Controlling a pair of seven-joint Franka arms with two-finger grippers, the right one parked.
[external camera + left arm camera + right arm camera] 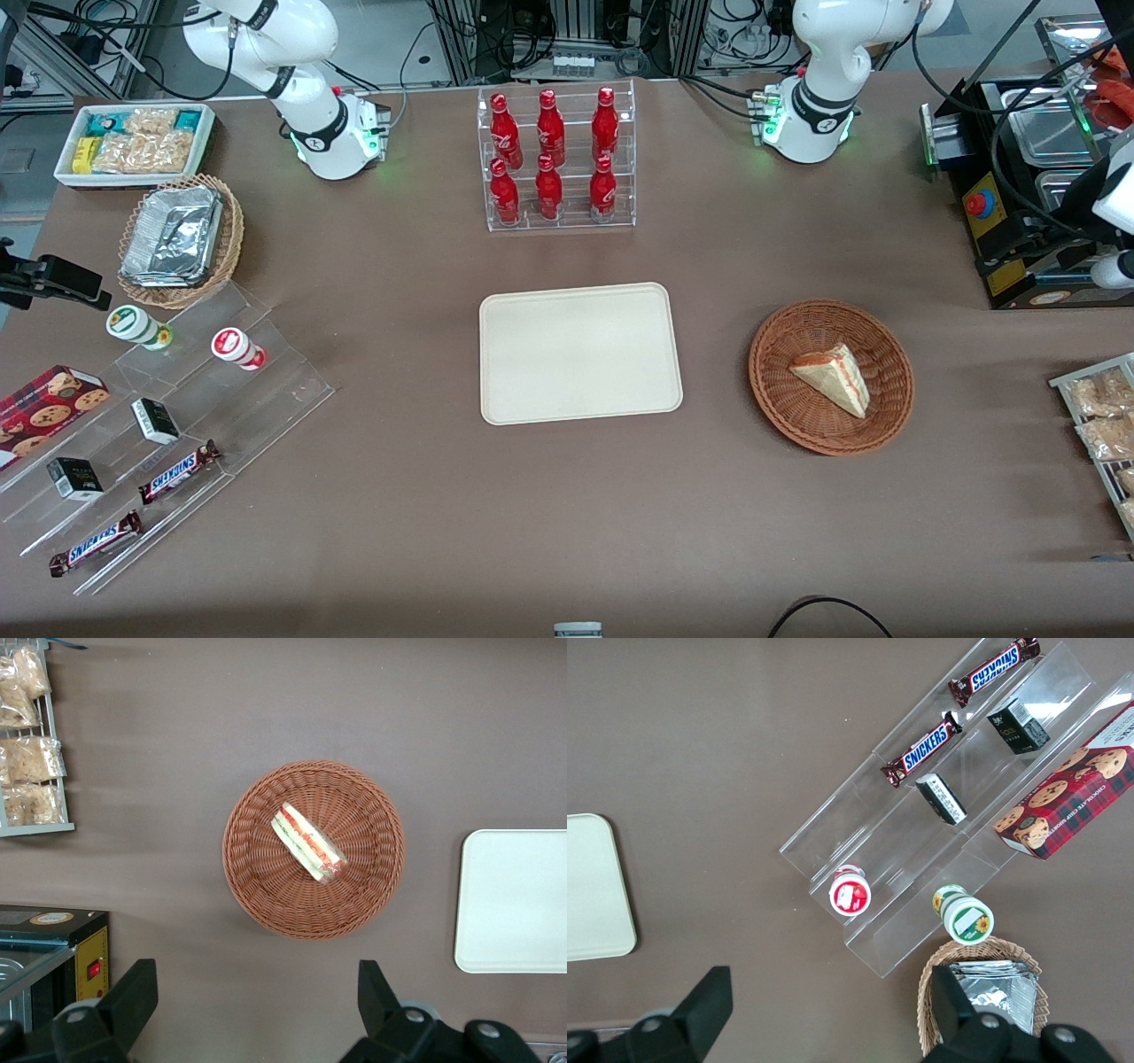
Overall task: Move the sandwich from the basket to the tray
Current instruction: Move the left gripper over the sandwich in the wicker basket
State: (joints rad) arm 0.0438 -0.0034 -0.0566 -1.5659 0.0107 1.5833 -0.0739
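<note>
One sandwich (pixel 833 376) lying in the round reddish-brown wicker basket (pixel 780 390), roughly at its middle, tipped on a side so the pale bread face shows from the front and the red-orange and green filling layers show from the left wrist camera. Basket resting on the brown table (pixel 425 496), well apart from the cream tray (pixel 580 353) and toward the working arm's end. Tray flat and bare, only one rounded end of it caught in the left wrist view, the rest cut off by the frame edge. Left gripper (pixel 257 1010) hovering high over the table just beside the basket rim, fingers (pixel 133 997) spread wide with nothing between them; only the dark finger bodies and part of the mount visible, tips touching nothing. In the front view, only part of the working arm showing at the frame edge above the black appliance (pixel 1019 195), the gripper itself partly in view. Farther from the front camera than the tray, a clear rack of six red bottles (pixel 554 155). Wire rack of snack bags (pixel 1103 425) partly cut off at the working arm's end.
</note>
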